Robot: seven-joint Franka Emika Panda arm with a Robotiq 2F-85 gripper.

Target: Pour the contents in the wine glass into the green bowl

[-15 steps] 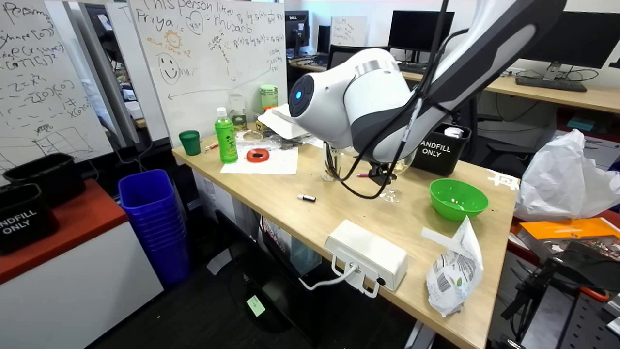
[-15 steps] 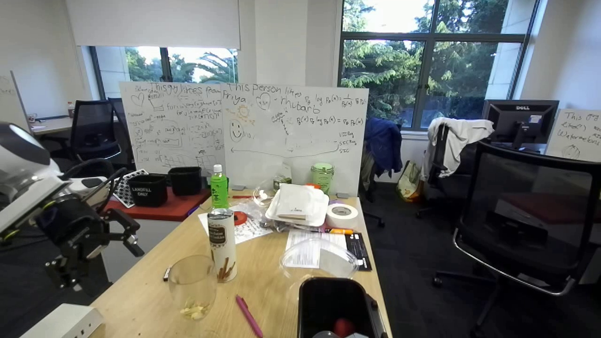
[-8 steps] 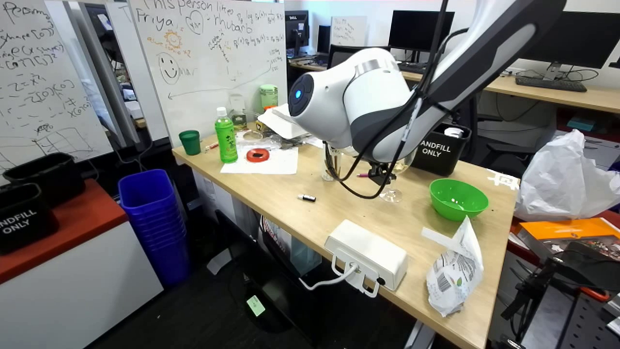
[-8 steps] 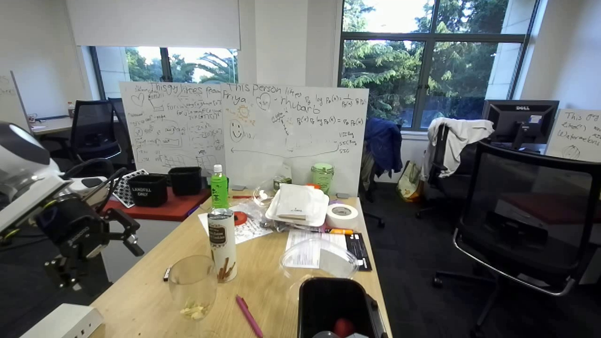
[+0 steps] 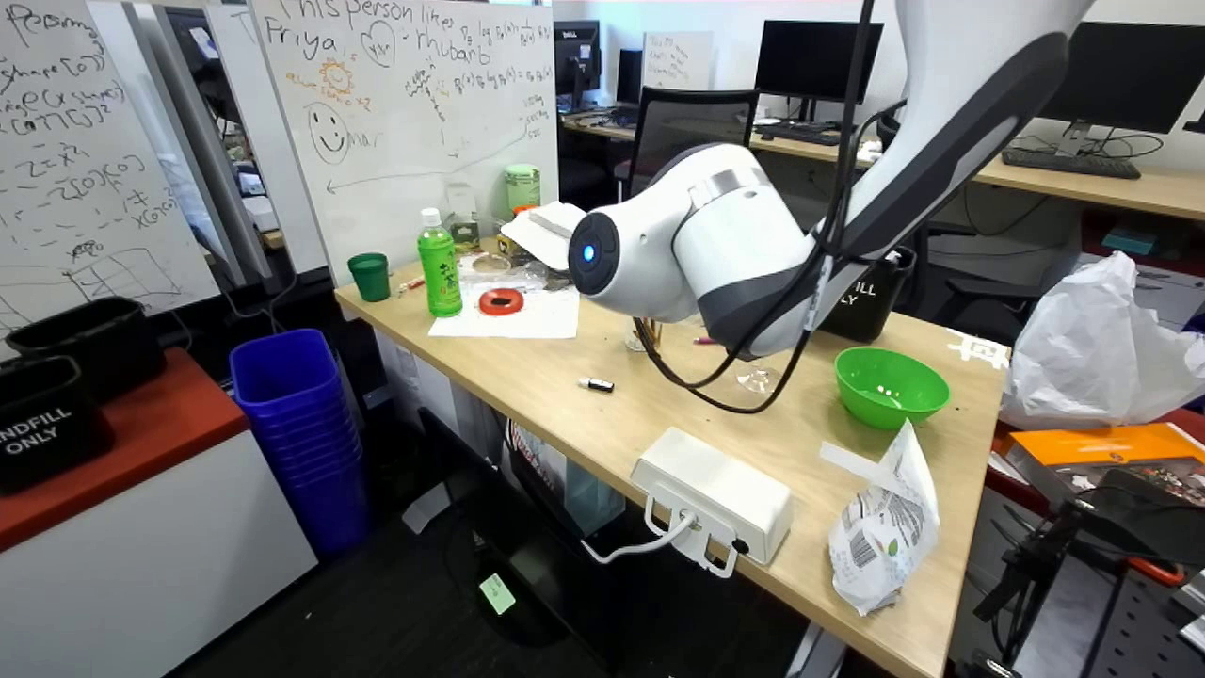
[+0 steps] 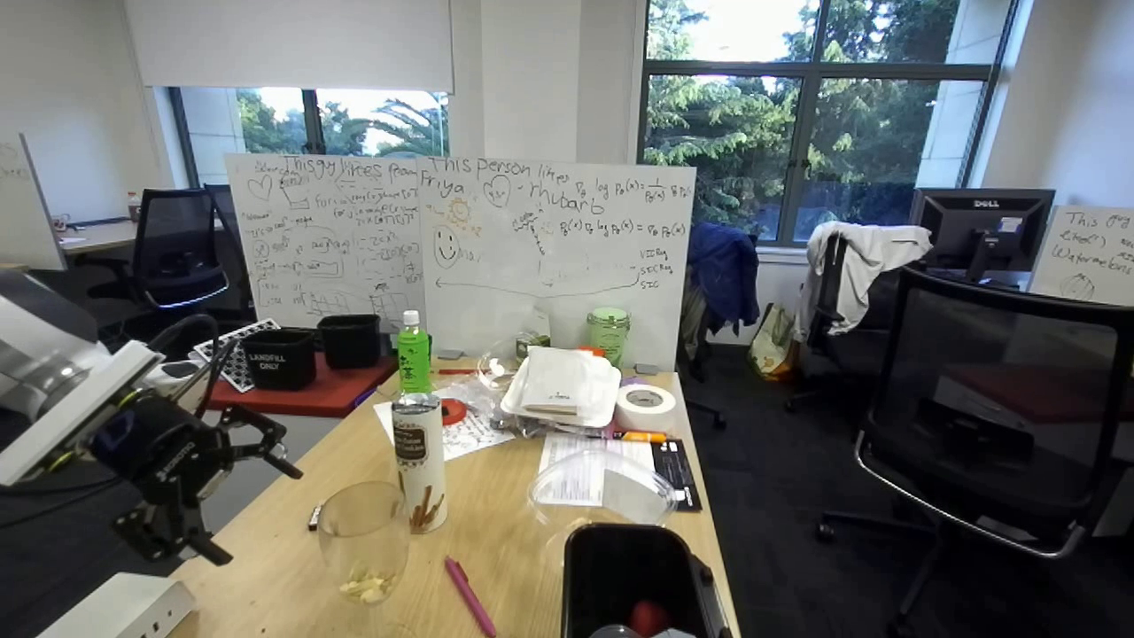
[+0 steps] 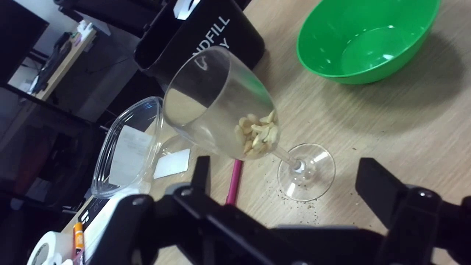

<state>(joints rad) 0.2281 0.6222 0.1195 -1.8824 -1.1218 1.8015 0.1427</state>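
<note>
The wine glass [image 7: 235,110] stands upright on the table with pale nuts or seeds in the bottom of its bowl. It also shows in both exterior views [image 6: 363,540], though the arm hides all but its foot [image 5: 758,379] in one of them. The green bowl [image 7: 368,48] stands on the table beside the glass and looks empty; it also shows in an exterior view [image 5: 890,386]. My gripper [image 7: 285,175] is open and empty, its fingers pointing toward the glass. In an exterior view the gripper [image 6: 252,514] is tilted down, short of the glass and apart from it.
A white canister [image 6: 421,470] stands close to the glass. A black landfill bin [image 7: 220,40] stands behind it. A pink pen [image 7: 234,182] and a clear plastic container [image 7: 128,147] lie nearby. A white box [image 5: 713,490] and a paper bag [image 5: 885,527] are at the table's edge.
The arm has moved sideways and turned a little over the last half second. The gripper has moved closer to the glass, still open. The glass and bowl have not moved.
</note>
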